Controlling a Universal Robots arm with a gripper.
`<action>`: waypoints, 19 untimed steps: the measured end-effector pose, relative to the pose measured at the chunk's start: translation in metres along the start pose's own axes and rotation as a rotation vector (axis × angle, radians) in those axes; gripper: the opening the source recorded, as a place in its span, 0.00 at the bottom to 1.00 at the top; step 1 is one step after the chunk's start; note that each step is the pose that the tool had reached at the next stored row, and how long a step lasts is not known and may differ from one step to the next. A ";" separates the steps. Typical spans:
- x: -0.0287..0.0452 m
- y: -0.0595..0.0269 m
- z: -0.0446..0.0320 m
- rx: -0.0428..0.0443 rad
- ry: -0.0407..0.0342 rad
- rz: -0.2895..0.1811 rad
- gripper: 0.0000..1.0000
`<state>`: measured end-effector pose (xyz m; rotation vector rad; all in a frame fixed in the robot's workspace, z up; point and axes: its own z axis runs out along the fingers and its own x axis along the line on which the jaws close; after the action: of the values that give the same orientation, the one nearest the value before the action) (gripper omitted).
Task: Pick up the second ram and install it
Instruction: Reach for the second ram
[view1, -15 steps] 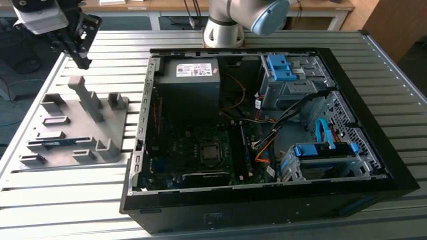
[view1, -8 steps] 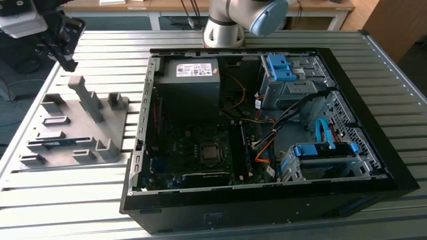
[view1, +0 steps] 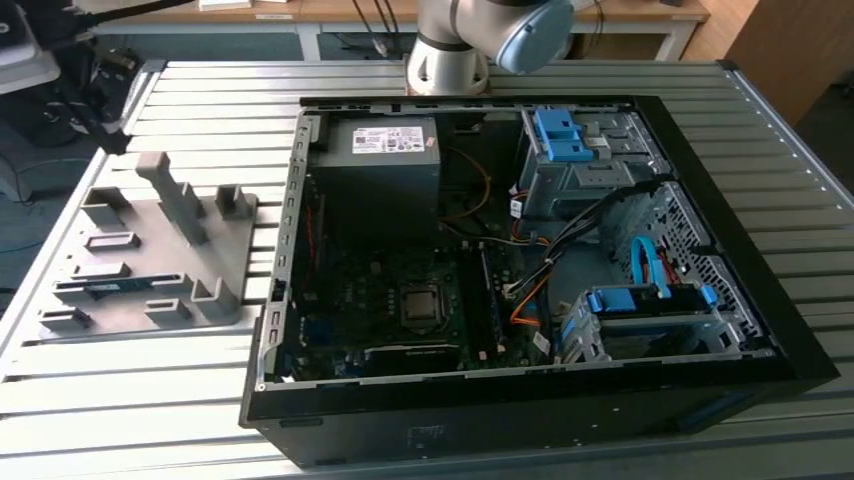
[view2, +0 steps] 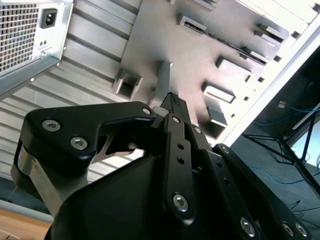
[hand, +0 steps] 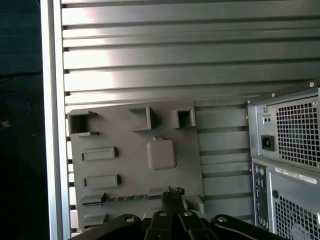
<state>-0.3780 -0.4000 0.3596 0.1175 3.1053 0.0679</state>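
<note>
Exterior view: slatted desk (view1: 267, 90) carrying open case (view1: 534, 410), with grey tray (view1: 234, 240) close beside it on the exterior view's left; arm (view1: 461, 45) base behind case.

Inside case: power supply (view1: 387, 150) at the far side; mainboard (view1: 400, 300) nearer the camera; blue-latched drive cages (view1: 587, 150) toward the exterior view's right; loose cables (view1: 567, 238) between cages and mainboard.

In tray: ram (view1: 118, 285), a dark strip with blue on it, seated on edge in a long slot toward the tray's near end, away from case.

First wrist view: end effector (hand: 172, 194) over tray (hand: 130, 167); ram (hand: 132, 198) in its slot as a thin dark strip; fingertips in line with one end of ram but well above it, not touching; rear wall of case (hand: 290, 150) with vent grille beside tray; desk (hand: 150, 60) slats beyond.

Second wrist view: end effector (view2: 171, 100) with black linkages, aimed at tray (view2: 170, 40); grilled rear of power supply (view2: 20, 35) off to one side.

End effector state, both wrist views: fingers brought fully together; nothing gripped.
</note>
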 end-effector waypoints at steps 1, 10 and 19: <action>0.0023 -0.0011 0.0017 -0.0001 -0.0001 0.000 0.10; 0.0132 -0.0138 0.0113 0.0035 0.0444 0.002 0.10; 0.0142 -0.0163 0.0237 0.0060 0.0872 -0.082 0.10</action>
<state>-0.3926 -0.4142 0.3348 -0.0125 3.1932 0.0632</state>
